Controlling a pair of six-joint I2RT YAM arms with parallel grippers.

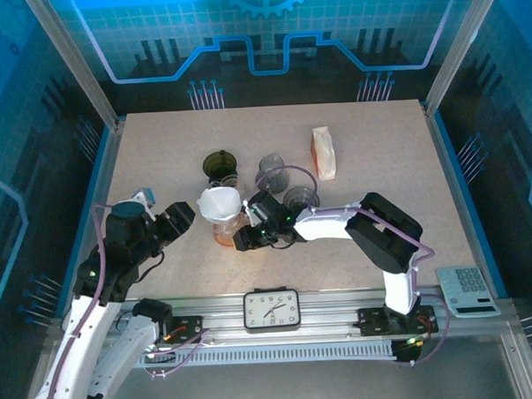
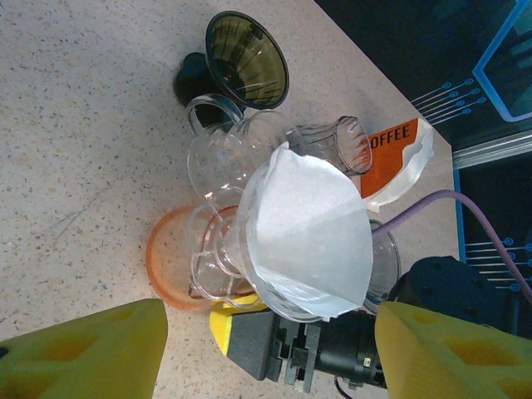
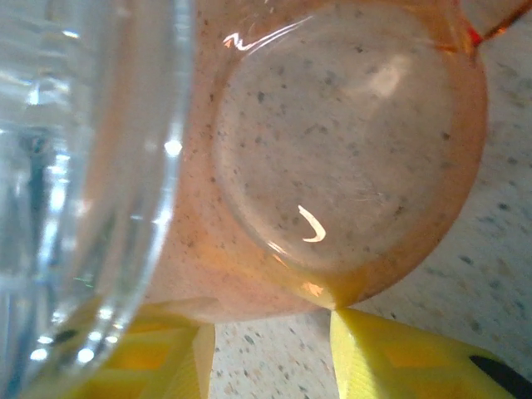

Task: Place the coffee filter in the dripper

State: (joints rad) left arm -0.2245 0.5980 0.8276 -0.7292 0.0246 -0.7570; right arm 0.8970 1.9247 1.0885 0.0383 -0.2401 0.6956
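Note:
The white paper coffee filter sits open inside the clear dripper, which stands on an orange translucent base. My left gripper is open just left of the dripper, its yellow fingers wide on either side and touching nothing. My right gripper lies low against the base from the right. Its fingertips meet the orange rim, with bare table showing between them.
Behind the dripper stand a dark smoked dripper, a clear glass server and another glass. An orange-and-white coffee packet lies further back right. A clock sits on the near rail and a calculator at the table's front-right corner.

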